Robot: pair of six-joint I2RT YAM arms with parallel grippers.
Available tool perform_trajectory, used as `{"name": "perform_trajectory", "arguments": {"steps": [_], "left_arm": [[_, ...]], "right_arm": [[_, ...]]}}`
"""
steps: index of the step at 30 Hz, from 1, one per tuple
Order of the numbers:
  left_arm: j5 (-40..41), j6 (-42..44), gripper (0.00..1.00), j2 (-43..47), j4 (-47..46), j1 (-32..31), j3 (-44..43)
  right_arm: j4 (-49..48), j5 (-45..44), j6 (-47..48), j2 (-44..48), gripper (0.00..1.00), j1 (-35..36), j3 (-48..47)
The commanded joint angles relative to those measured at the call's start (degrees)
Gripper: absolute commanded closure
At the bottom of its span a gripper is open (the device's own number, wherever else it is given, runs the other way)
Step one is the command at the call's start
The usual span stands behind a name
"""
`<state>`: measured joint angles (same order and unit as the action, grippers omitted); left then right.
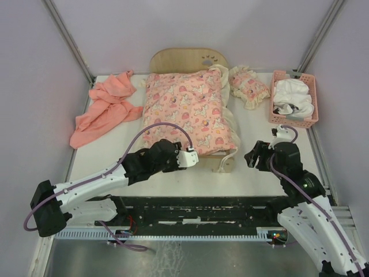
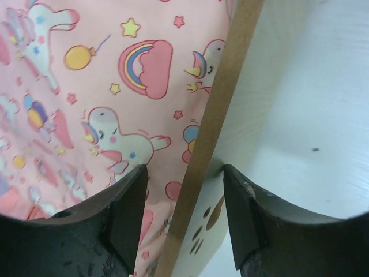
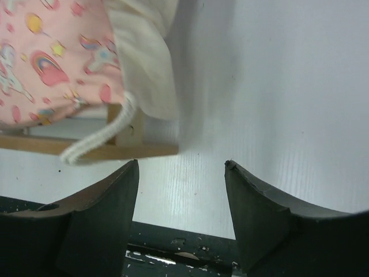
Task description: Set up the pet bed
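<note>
I reckon the step is seating the pink unicorn-print cushion [image 1: 187,109] squarely in the small light-wood pet bed [image 1: 181,59], which stands mid-way across the white table [image 1: 253,173]. To do it well I'd push on fabric only, off the thin wooden footboard [image 2: 216,109] (that would slide the frame). The left gripper [image 2: 184,173] reaches low to the foot end, jaws spread astride that board, pinching nothing; the right gripper [image 3: 181,167] hovers beside the bed's near corner, also spread and empty

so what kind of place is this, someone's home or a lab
Probably a robot lab cell, not a home: left arm and right arm mounted at the edge of a white table, plain walls on metal posts around it.
</note>
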<state>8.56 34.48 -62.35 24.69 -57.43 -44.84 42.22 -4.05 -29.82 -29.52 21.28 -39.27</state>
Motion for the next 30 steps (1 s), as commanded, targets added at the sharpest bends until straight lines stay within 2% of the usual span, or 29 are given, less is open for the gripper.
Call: {"name": "perform_trajectory", "arguments": {"steps": [1, 4, 9, 10, 13, 17, 19, 21, 23, 27, 30], "left_arm": [[13.8, 3.0, 0.37, 3.2, -7.3, 1.7, -0.5], [12.8, -2.1, 0.36, 5.8, -7.9, 1.7, -1.4], [13.7, -20.2, 0.38, 10.7, -7.3, 1.6, -5.8], [16.5, -30.4, 0.38, 12.5, -7.9, 1.6, -6.1], [27.2, -46.7, 0.38, 15.6, -8.0, 1.7, -4.2], [37.5, -66.0, 0.32, 19.6, -6.2, 1.8, 0.6], [42.7, -76.3, 0.32, 19.9, -1.6, 1.9, 0.9], [47.1, -87.9, 0.33, 19.4, 6.8, 1.9, 0.6], [48.5, -98.8, 0.33, 17.9, 13.8, 2.0, 0.0], [47.3, -125.9, 0.31, 13.3, 31.8, 2.0, -4.7], [42.4, -135.0, 0.30, 10.6, 37.1, 1.9, -8.0]], "right_arm": [[-9.7, 2.4, -4.1, -3.7, 0.32, 0.2, 4.3], [-15.2, 2.0, -4.0, -7.9, 0.36, 0.2, 5.7], [-24.7, 1.5, -2.2, -19.4, 0.40, 0.1, 6.0], [-28.2, 2.2, -1.9, -24.5, 0.42, 0.1, 6.2], [-34.5, 3.3, -2.6, -30.4, 0.44, 0.1, 6.7], [-40.7, 7.4, -4.5, -37.9, 0.45, 1.4, 6.1], [-42.2, 7.4, -4.6, -40.0, 0.46, 3.6, 6.5], [-43.1, 5.7, -4.9, -40.6, 0.46, 6.2, 7.9], [-44.5, 4.7, -6.1, -39.9, 0.46, 8.3, 10.8], [-49.3, 2.5, -10.3, -37.1, 0.46, 14.4, 16.0], [-52.4, 0.7, -12.9, -37.2, 0.47, 19.8, 17.4]]}}
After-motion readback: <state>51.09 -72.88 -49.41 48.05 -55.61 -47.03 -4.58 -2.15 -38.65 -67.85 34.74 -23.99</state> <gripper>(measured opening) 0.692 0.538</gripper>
